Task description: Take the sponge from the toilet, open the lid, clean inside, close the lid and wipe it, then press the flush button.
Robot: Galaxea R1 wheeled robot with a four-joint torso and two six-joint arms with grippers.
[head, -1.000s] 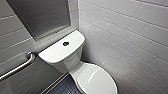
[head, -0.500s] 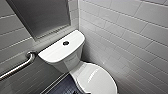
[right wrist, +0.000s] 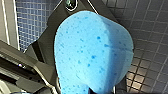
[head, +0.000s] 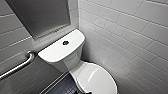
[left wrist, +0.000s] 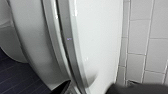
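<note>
Sponge (right wrist: 92, 52) clamped in the right claw (right wrist: 100, 85) over the tiled floor (right wrist: 150, 37).
The lid (head: 98, 80) is seen shut on the toilet (head: 62, 51); the left claw's (left wrist: 100, 90) state cannot be told.

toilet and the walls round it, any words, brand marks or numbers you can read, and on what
No readable text anywhere.
flush button: dark, no legible marking.
lid: a tiny bluish speck near its edge, too blurred to read.
sponge: plain blue, no print.
wall tiles: no signs or labels.
</note>
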